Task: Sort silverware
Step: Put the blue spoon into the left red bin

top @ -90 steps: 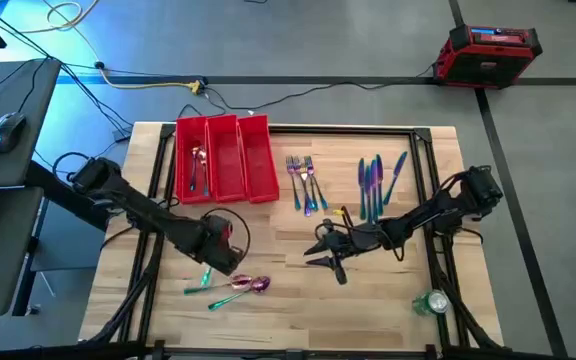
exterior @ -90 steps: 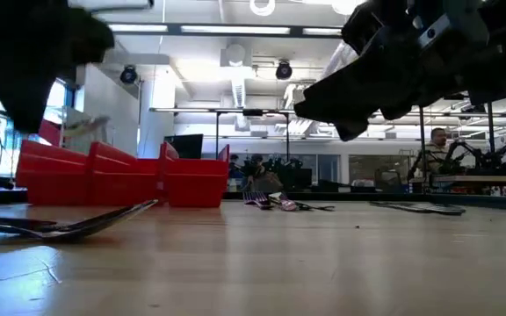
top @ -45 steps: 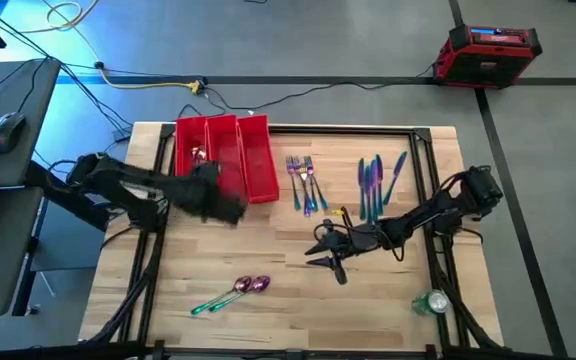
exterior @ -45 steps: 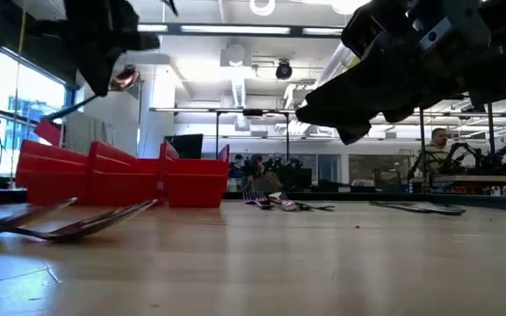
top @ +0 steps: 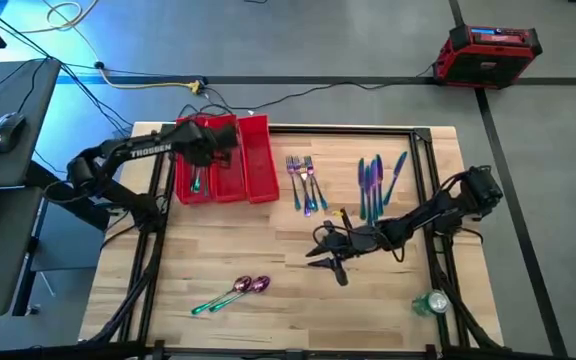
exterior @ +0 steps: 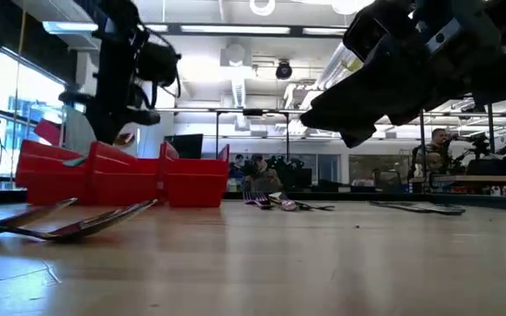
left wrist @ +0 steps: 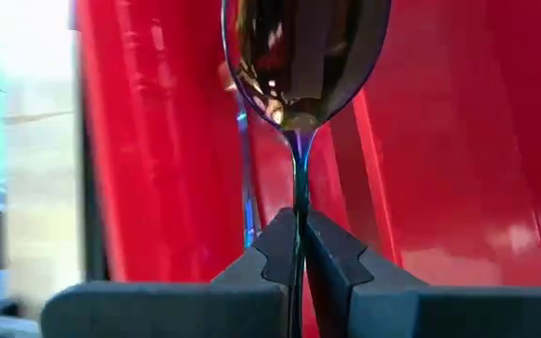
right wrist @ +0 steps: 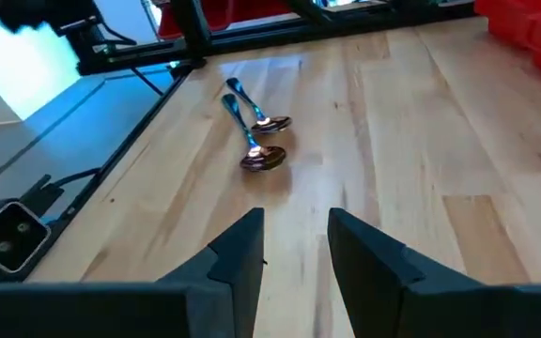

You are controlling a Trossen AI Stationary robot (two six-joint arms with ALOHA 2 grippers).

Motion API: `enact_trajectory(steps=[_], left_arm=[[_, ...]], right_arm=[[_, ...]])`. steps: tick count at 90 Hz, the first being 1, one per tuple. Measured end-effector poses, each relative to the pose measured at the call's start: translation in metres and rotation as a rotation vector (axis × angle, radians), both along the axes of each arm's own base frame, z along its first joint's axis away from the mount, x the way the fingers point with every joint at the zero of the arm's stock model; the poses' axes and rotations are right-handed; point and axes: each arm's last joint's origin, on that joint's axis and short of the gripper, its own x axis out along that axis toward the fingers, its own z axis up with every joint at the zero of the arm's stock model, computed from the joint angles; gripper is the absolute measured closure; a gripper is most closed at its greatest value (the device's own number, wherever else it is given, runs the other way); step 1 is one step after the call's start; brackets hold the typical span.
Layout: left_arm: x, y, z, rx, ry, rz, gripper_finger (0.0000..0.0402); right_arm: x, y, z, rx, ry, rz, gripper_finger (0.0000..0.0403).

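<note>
1. Three compartments in the red tray [top: 260, 160], the landmark at the table's far left part; two spoons already lying in its left compartment, one seen beside the held one in the left wrist view.
2. Above that left compartment, the left gripper [top: 200, 160], fingers [left wrist: 332, 258] clamped on the handle of a spoon [left wrist: 299, 66], handle end tilted down toward the tray.
3. Just right of the tray, flat on the wood, a small bunch of forks [top: 305, 182], tines toward the far edge.
4. Farther right of the tray, beyond the forks, a row of knives [top: 376, 180] lying side by side.
5. Well in front of the tray, near the table's front edge, two spoons [top: 236, 291] close together, bowls to the right.
6. Right of and in front of the tray, below the forks and knives, the right gripper [top: 326, 250], low over bare wood, fingers [right wrist: 238, 249] apart and holding nothing.
</note>
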Motion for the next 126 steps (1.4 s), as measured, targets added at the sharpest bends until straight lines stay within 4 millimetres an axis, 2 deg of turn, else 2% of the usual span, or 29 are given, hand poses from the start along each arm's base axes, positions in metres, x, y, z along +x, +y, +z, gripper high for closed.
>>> enact_trajectory(steps=[11, 22, 46, 57, 67, 74, 80, 97, 113, 126], left_arm=[[-0.014, 0.012, -0.005, -0.033, 0.017, 0.037, 0.0401], [-0.019, 0.017, -0.005, -0.046, 0.022, 0.034, 0.0392], [-0.022, 0.02, -0.004, -0.058, 0.029, 0.034, 0.0339], [-0.019, 0.014, 0.01, -0.049, 0.084, 0.005, 0.0327], [-0.004, -0.003, 0.036, -0.018, 0.065, -0.072, 0.0326], [0.012, -0.026, 0.051, -0.001, 0.025, -0.142, 0.0328], [0.029, -0.054, 0.059, -0.006, -0.017, -0.242, 0.0331], [0.055, -0.156, 0.061, -0.151, -0.178, -0.502, 0.0335], [0.052, -0.257, 0.063, -0.324, -0.404, -0.679, 0.0335], [0.047, -0.321, 0.054, -0.328, -0.592, -0.75, 0.0334]], right_arm=[[0.0, 0.0, 0.0, -0.001, 0.004, 0.002, 0.0293], [0.0, 0.0, -0.001, -0.002, 0.007, 0.002, 0.0293], [-0.001, 0.0, -0.001, -0.005, 0.013, 0.002, 0.0293], [-0.001, 0.0, -0.001, -0.005, 0.013, 0.002, 0.0293], [-0.001, 0.0, -0.001, -0.005, 0.013, 0.002, 0.0293], [-0.001, 0.0, -0.001, -0.012, 0.011, 0.004, 0.0293], [-0.001, 0.0, -0.001, -0.013, 0.011, 0.004, 0.0293], [-0.001, 0.0, -0.002, -0.021, 0.015, 0.007, 0.0293], [-0.001, 0.0, -0.002, -0.021, 0.016, 0.007, 0.0293], [-0.001, 0.0, -0.002, -0.021, 0.016, 0.006, 0.0293]])
